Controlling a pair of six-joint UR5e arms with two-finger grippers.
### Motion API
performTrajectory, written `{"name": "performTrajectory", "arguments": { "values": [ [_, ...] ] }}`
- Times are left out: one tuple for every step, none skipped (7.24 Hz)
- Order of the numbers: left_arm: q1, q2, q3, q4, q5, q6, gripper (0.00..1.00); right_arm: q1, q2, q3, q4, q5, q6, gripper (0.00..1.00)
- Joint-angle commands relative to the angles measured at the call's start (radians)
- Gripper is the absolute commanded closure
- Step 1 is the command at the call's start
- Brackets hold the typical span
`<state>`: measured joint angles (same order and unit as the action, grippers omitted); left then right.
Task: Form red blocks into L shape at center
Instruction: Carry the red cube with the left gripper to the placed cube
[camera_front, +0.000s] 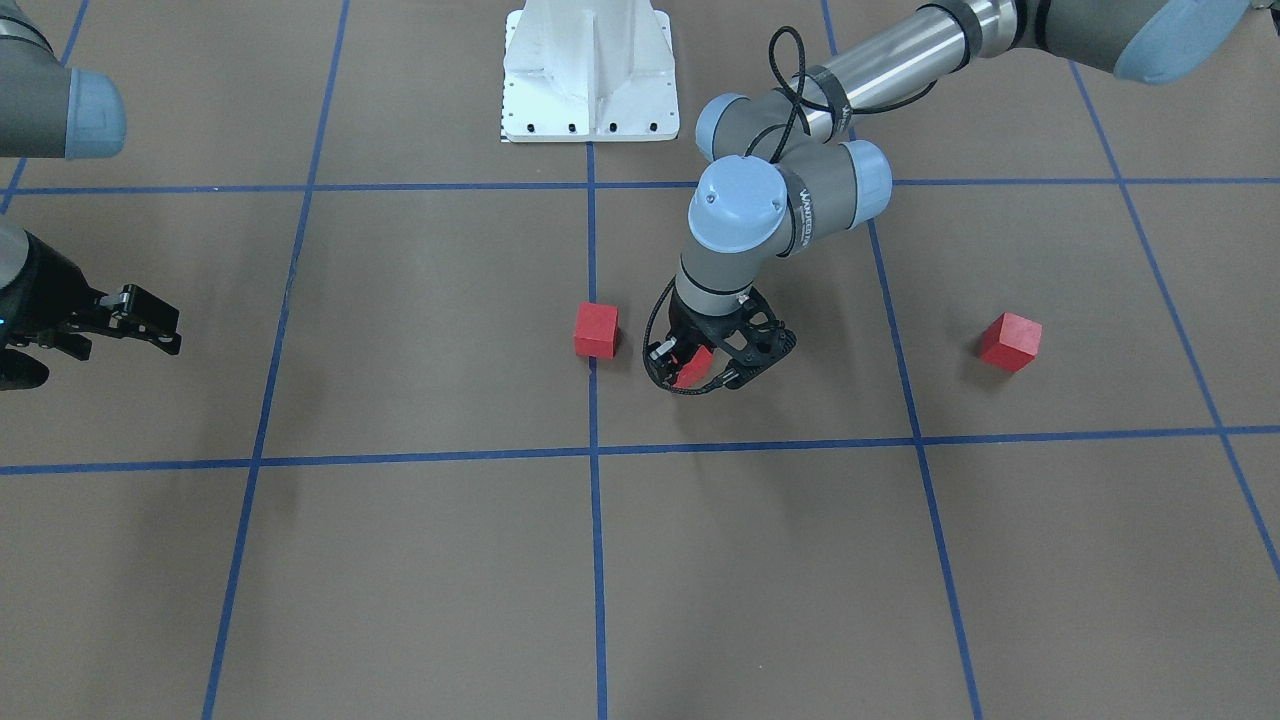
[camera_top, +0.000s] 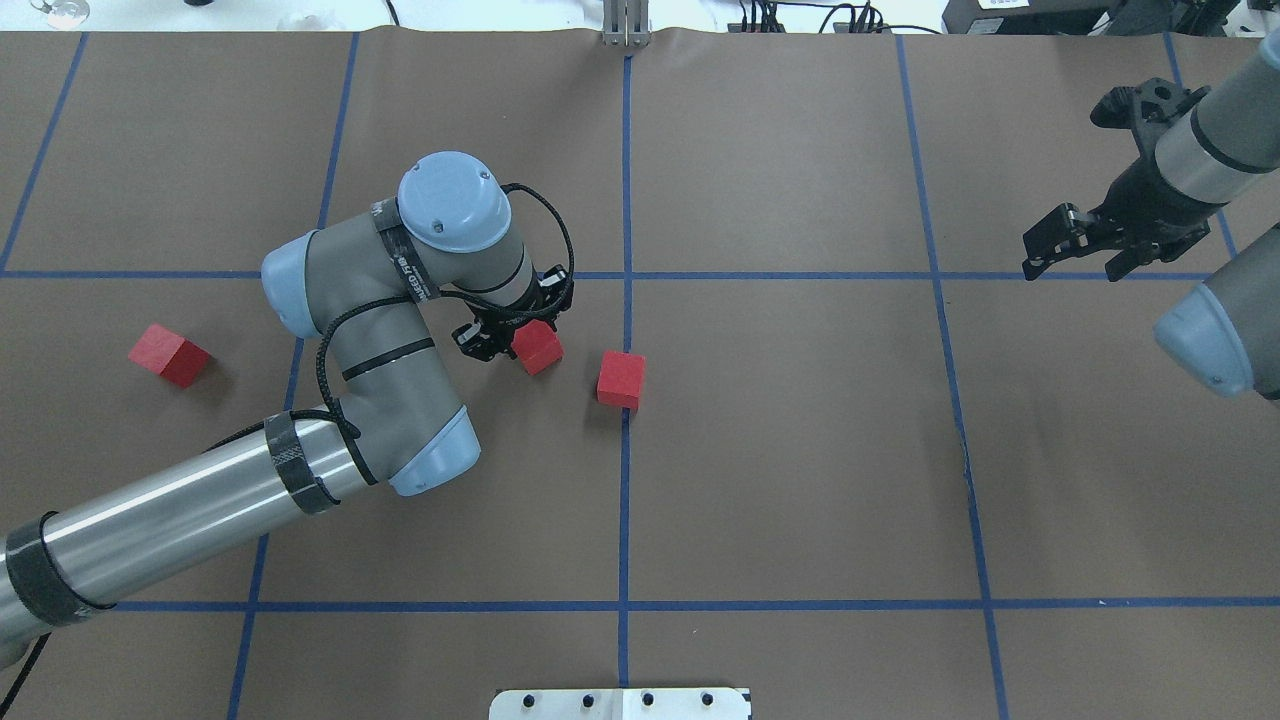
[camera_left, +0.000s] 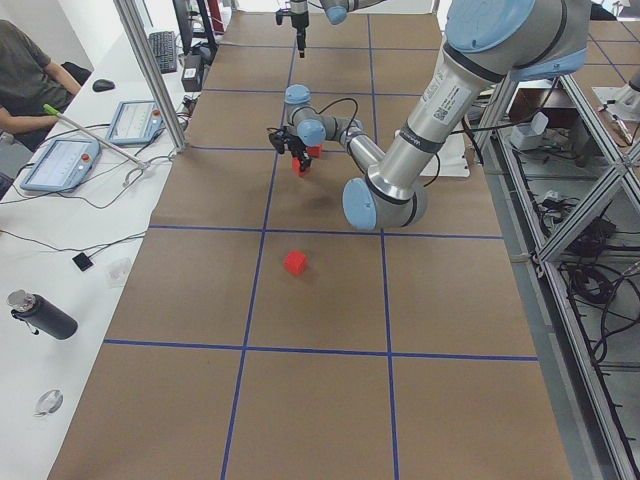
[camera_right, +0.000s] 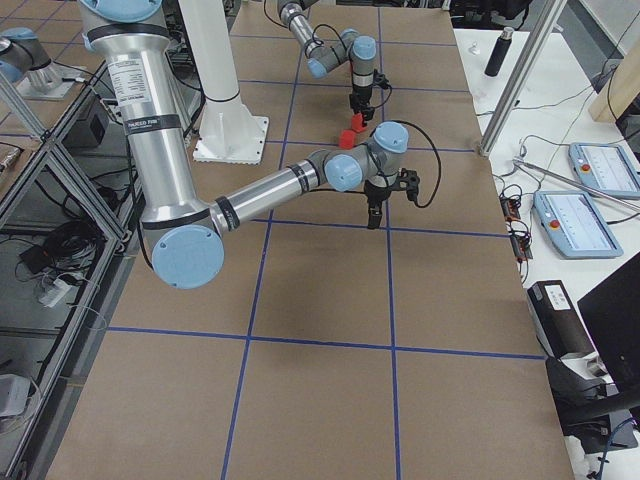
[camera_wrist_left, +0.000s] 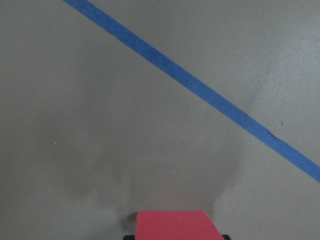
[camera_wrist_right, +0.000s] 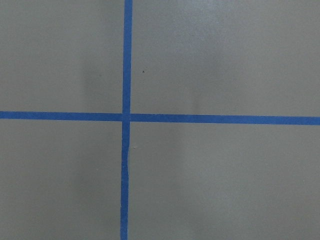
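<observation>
1. The desk (camera_top: 800, 450) wears dull brown paper, marked into big squares by blue tape lines (camera_top: 625, 500).
2. Reading the clock from over the robot's shoulders, 12 o'clock lies away from it. Three small matte red cubes with crisp edges are out.
3. The centre block (camera_top: 621, 379) sits flat on the middle tape line.
4. The held block (camera_top: 538, 347) is near it at 10 o'clock, turned askew. The left end effector (camera_front: 700, 372) grips it between black fingers. I cannot tell whether it touches the paper.
5. The far block (camera_top: 167, 354) lies well apart at 9 o'clock.
6. The left arm comes in from 8 o'clock as a silver tube. It folds through grey joints with pale blue caps, a black cable looping round, and the wrist points straight down.
7. The right end effector (camera_top: 1072, 265) hangs at the 3 o'clock edge, fingers spread, grasping nothing.
</observation>
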<state>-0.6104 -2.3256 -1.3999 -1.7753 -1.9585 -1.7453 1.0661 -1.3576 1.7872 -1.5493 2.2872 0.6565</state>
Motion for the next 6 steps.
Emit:
{"name": "performTrajectory", "arguments": {
  "values": [
    [-0.015,-0.026,-0.022,0.005,-0.006,0.118,1.0,0.0,0.0,0.0,0.0,0.0,0.0,0.0],
    [-0.031,-0.076,-0.013,0.008,0.003,0.238,1.0,0.0,0.0,0.0,0.0,-0.002,0.0,0.0],
    [-0.048,-0.16,0.058,0.06,0.0,0.368,1.0,0.0,0.002,0.0,0.0,-0.002,0.002,0.0],
    [-0.048,-0.238,0.124,0.141,0.001,0.46,1.0,0.0,0.002,0.0,0.0,-0.002,0.0,0.0],
    [-0.048,-0.245,0.146,0.134,0.0,0.48,1.0,0.0,0.002,0.0,0.002,-0.002,0.0,0.0],
    [-0.046,-0.261,0.169,0.12,0.0,0.484,1.0,0.0,0.002,0.003,0.002,-0.002,0.002,0.0]
  ]
}}
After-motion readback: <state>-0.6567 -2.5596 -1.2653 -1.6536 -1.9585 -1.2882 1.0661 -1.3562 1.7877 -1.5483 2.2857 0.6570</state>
